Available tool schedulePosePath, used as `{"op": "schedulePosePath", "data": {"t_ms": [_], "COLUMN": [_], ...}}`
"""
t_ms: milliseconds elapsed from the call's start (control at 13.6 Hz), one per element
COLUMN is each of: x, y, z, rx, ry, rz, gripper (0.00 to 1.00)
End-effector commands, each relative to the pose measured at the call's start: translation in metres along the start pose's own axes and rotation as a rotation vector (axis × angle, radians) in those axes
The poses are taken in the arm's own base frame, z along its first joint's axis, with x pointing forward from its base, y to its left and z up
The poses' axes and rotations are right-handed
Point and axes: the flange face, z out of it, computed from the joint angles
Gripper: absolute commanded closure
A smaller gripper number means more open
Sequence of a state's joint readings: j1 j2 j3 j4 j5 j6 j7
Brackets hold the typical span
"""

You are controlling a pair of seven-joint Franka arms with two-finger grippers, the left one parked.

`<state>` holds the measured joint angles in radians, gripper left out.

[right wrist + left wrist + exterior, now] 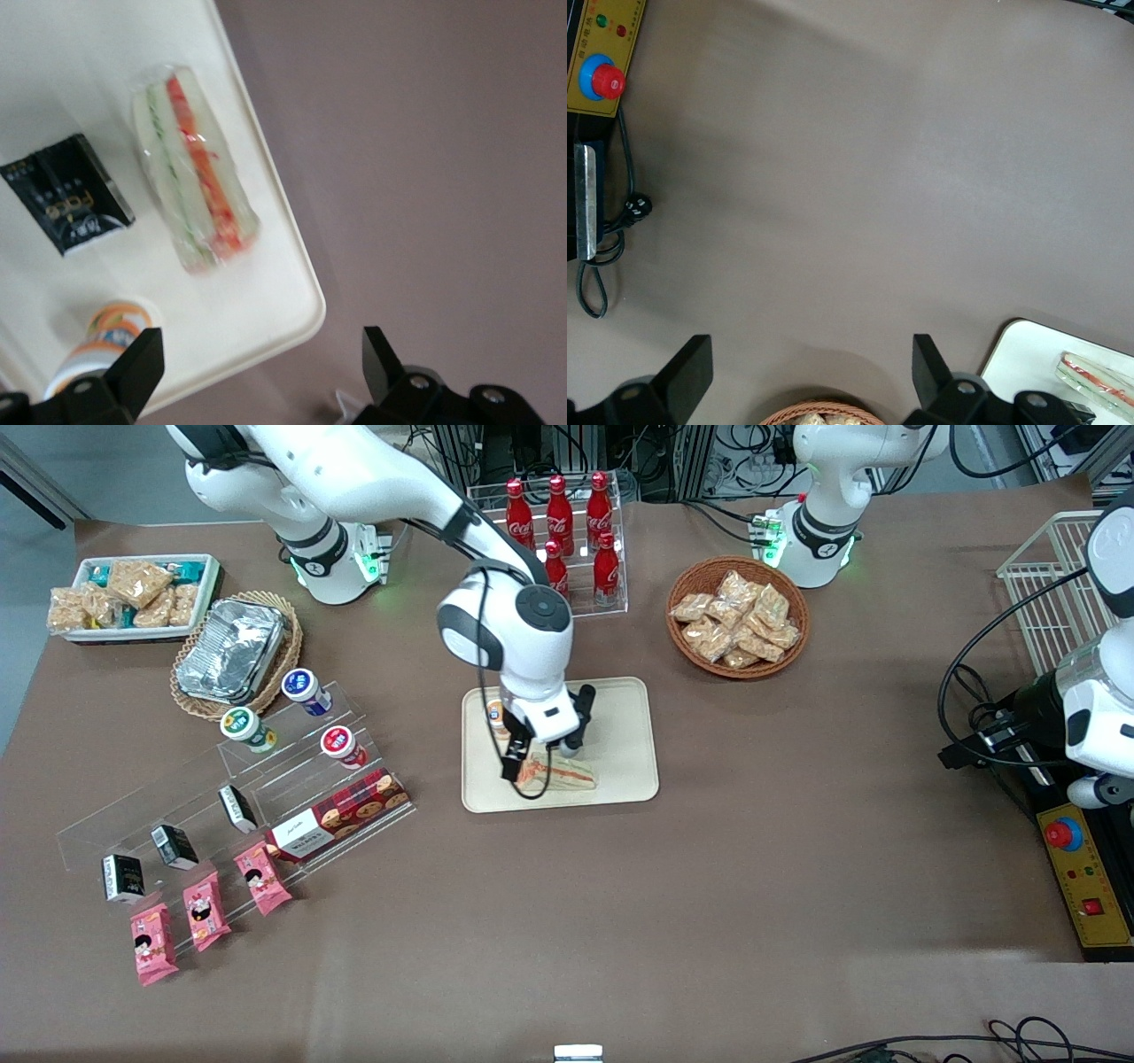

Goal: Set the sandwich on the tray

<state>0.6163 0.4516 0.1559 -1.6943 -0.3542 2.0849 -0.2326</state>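
From the front, the sandwich [560, 773] lay flat on the tray [631, 726], near the edge closest to the camera. The gripper [539, 760] hung right over it, so part of the sandwich was hidden by the black fingers. A small round cup with an orange label [496, 716] stood on the tray too, beside the arm. I could not tell from here if the fingers touched the wrap. The sandwich looked like it was resting on its own, so I think the job was as good as done.

From the parked arm's camera, I saw just 1 corner of the tray [1028, 354] and the end of the sandwich [1097, 374] lying on it. The brown table [859, 177] filled most of that view.

From the working arm's own camera, the 2 fingers [383, 354] were spread wide with nothing between them. The sandwich [193, 173] lay on its side just inside the tray's rim [312, 297], its red and green stripes facing up. A little black packet [69, 193] lay just beside it, and the cup [104, 341] stood near. The wide fingers seemed to mean the gripper had no hold on it.
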Motion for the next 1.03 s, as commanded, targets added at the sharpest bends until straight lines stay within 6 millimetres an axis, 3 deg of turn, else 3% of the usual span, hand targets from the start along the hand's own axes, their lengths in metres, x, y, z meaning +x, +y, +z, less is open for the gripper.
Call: {"op": "schedulePosePath", "data": {"t_ms": [0, 147, 220, 440, 514, 587, 954], "x": [-0.041, -0.067, -0.085, -0.167, -0.203, -0.231, -0.353], "y": [0.040, 0.062, 0.085, 0.206, 0.232, 0.244, 0.270], "z": [-0.029, -0.052, -0.063, -0.111, -0.120, -0.119, -0.172], "rx": [0.081, 0.073, 0.069, 0.095, 0.130, 0.150, 0.223], "ry": [-0.029, -0.068, -0.063, 0.054, 0.027, -0.031, -0.037], "rz": [0.200, 0.318, 0.385, 0.656, 0.735, 0.785, 1.044], "gripper": [0.01, 0.01, 0.01, 0.01, 0.01, 0.01, 0.01]}}
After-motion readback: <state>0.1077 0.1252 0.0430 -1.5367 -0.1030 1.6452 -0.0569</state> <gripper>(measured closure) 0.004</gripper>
